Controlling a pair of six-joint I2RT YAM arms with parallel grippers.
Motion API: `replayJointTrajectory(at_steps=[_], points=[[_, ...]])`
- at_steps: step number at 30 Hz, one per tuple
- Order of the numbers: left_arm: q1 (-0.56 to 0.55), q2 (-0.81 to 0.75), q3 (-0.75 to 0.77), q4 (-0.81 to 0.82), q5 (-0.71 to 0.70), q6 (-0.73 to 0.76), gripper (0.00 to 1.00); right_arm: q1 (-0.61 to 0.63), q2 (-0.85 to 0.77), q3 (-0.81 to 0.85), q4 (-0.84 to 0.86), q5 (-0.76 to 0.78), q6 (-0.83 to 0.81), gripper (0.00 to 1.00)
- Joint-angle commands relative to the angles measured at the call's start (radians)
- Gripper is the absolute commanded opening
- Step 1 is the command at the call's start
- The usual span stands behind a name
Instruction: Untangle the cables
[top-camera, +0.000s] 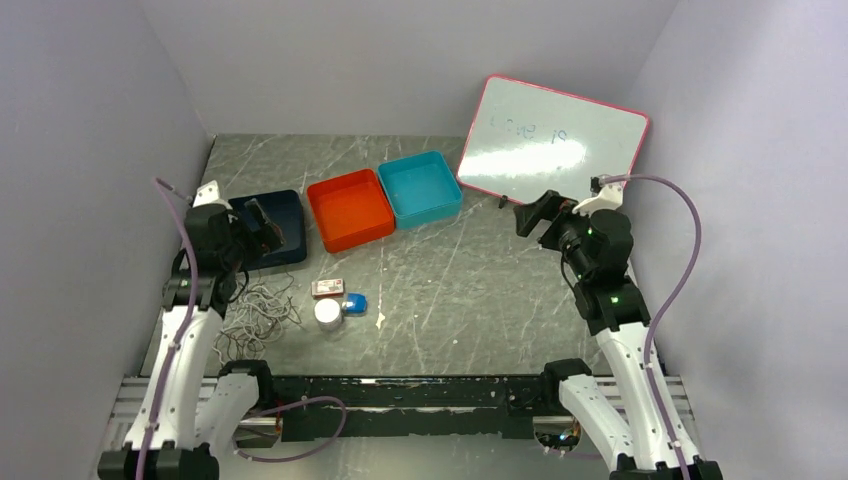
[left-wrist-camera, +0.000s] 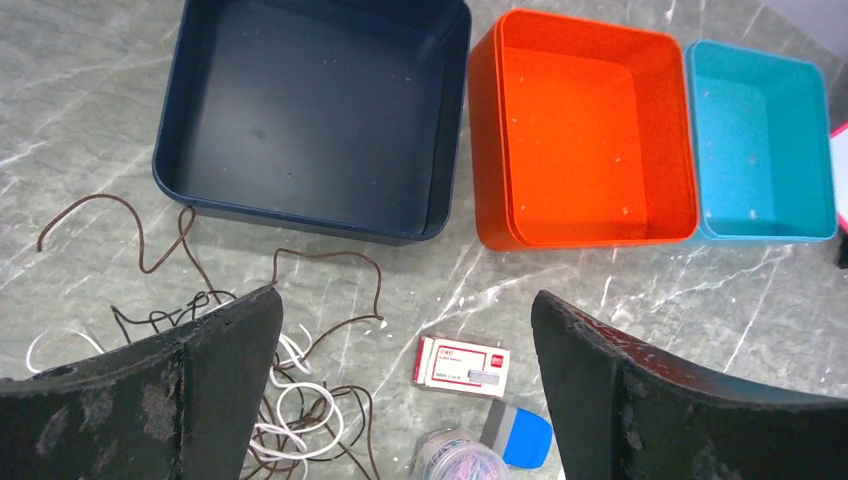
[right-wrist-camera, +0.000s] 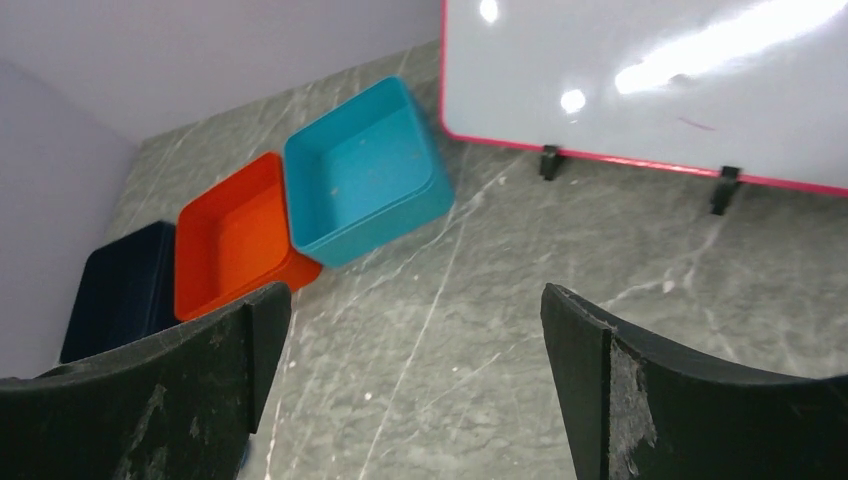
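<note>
The cables (top-camera: 262, 310) lie in a loose tangle of thin white, brown and dark cords on the table at the near left. In the left wrist view the cables (left-wrist-camera: 290, 400) spread from the lower left, partly hidden behind my left finger. My left gripper (top-camera: 262, 222) is open and empty, held above the navy tray, above and behind the tangle. My right gripper (top-camera: 535, 215) is open and empty, held above the table at the far right, in front of the whiteboard. No cable shows in the right wrist view.
A navy tray (top-camera: 290, 245), an orange tray (top-camera: 350, 208) and a teal tray (top-camera: 420, 187) stand in a row. A whiteboard (top-camera: 550, 140) leans at the back right. A small red-and-white box (top-camera: 327, 288), a round clip jar (top-camera: 327, 313) and a blue item (top-camera: 355, 304) lie beside the tangle.
</note>
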Motion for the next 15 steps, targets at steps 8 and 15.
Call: replayJointTrajectory(at_steps=[8, 15], points=[[0.018, 0.338, 0.094, 0.187, 0.269, 0.036, 1.0, -0.014, 0.023, -0.081, 0.038, -0.219, -0.05, 1.0], [0.018, 0.483, 0.092, 0.302, 0.363, -0.01, 0.99, -0.014, 0.016, -0.074, -0.006, -0.209, -0.092, 1.0]])
